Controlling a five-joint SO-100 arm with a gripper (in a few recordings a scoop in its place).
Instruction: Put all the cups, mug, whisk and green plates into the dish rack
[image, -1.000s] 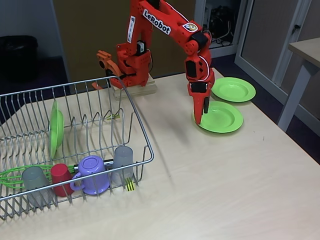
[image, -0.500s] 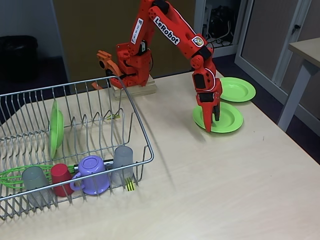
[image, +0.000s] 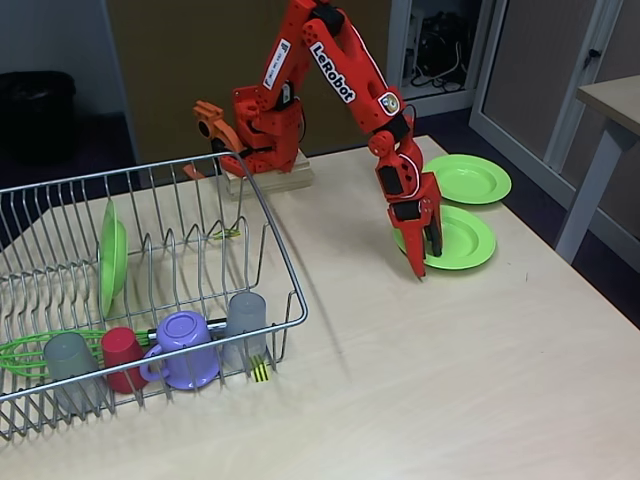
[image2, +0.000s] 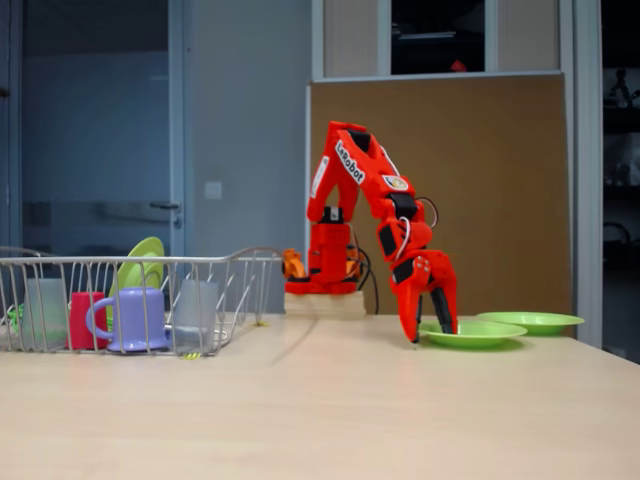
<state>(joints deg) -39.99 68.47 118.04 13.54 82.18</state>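
Note:
My gripper (image: 426, 254) (image2: 428, 326) is open at the table, its jaws astride the left rim of the nearer green plate (image: 462, 238) (image2: 478, 334). A second green plate (image: 470, 178) (image2: 531, 321) lies flat just behind it. The dish rack (image: 272, 238) (image2: 215, 262) holds a third green plate (image: 112, 256) (image2: 141, 267) on edge. Along the rack's front stand a grey cup (image: 70, 360) (image2: 44, 311), the red cup (image: 121, 352) (image2: 86, 318), the purple mug (image: 186, 346) (image2: 131, 318) and another grey cup (image: 246, 315) (image2: 196, 309). The whisk (image: 22, 352) lies behind them.
The arm's base sits on a wooden block (image: 268, 180) at the table's back edge. Bare tabletop (image: 450, 380) stretches between the rack and the plates. A second table (image: 612, 105) stands off to the right.
The gripper has swung right and down from the nearer plate's left side to its rim, and its jaws have narrowed slightly. The plate has shifted slightly to the right.

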